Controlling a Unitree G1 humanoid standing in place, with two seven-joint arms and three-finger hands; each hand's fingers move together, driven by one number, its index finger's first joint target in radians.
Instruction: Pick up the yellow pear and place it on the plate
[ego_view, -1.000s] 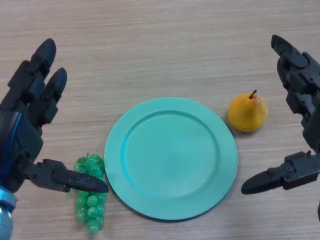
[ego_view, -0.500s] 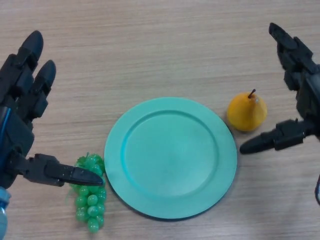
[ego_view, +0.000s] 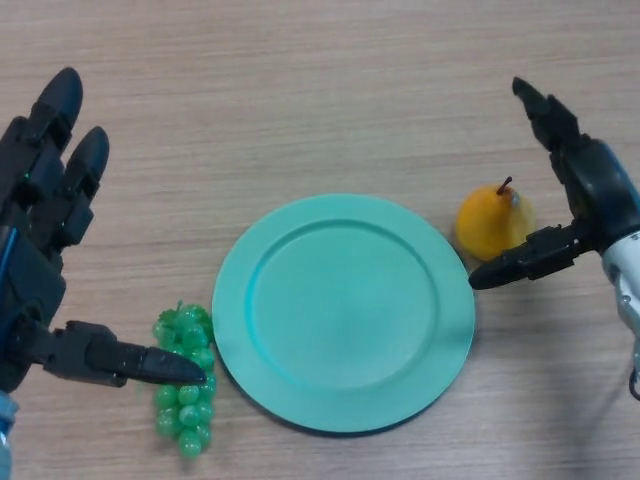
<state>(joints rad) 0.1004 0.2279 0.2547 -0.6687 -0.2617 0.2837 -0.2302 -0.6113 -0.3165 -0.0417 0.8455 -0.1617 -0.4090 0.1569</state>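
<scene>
A: From the head view, where is the small yellow pear with a dark stem (ego_view: 494, 222)?
B: Upright on the pale wood-grain counter (ego_view: 320, 90), just beside the right rim of the round turquoise plate (ego_view: 344, 312), not on it.

A: And the black right hand (ego_view: 580, 190)?
B: Spread wide around the pear, holding nothing: fingers (ego_view: 545, 115) reach past its far side, the thumb tip sits close to its near side.

A: The left one?
B: The black left hand (ego_view: 40, 260) is spread wide at the left edge, its thumb over a bunch of green plastic grapes (ego_view: 184, 385).
</scene>
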